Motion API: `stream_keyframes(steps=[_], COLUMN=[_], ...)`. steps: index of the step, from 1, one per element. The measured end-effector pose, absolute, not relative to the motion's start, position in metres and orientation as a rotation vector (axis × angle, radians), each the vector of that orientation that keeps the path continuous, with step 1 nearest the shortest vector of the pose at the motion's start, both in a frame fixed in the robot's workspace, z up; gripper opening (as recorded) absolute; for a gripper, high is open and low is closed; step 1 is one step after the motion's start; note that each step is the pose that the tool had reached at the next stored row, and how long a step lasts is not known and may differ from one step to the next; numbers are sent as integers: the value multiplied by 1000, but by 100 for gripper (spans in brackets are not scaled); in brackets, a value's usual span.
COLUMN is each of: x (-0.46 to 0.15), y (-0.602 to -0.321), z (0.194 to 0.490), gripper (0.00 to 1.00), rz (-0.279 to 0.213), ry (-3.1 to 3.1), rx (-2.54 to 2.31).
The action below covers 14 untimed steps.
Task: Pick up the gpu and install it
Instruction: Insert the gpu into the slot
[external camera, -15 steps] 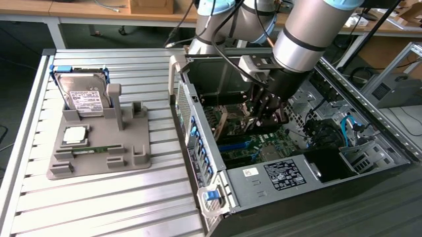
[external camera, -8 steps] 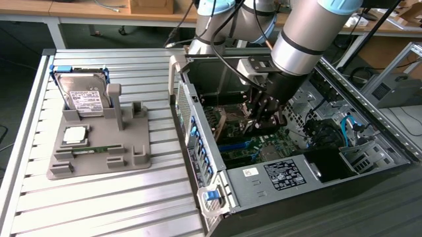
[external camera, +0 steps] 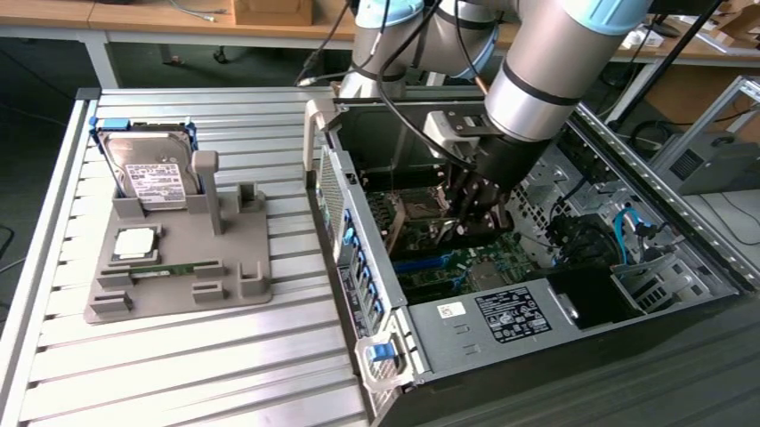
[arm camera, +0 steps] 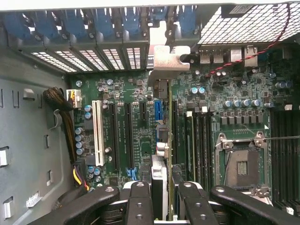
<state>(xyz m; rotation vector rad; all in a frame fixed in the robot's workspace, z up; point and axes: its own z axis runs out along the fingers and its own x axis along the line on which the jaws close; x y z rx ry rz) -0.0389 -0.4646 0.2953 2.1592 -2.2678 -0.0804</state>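
- Gripper (arm camera: 161,190) jaws part-open, clamped on the gpu (arm camera: 162,136), card edge-on.
- Position: gpu over the motherboard (arm camera: 122,93), aligned along its expansion slots (arm camera: 127,133); silver end bracket (arm camera: 165,63) at the motherboard's rear edge.

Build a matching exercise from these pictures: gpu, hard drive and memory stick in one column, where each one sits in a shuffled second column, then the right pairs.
Things:
1. gpu
2. hard drive
3. memory stick

Places:
A. lying flat on the grey tray
B. standing upright at the back of the grey tray
C. gripped edge-on by the pincer inside the computer case

Pairs: 1-C, 2-B, 3-A
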Motion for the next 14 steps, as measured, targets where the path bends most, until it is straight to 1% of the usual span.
stream_keyframes(steps=[14], x=[-39], y=[-468], z=[285], gripper=[27], rz=[-80], ry=[-2268], rx=[2159])
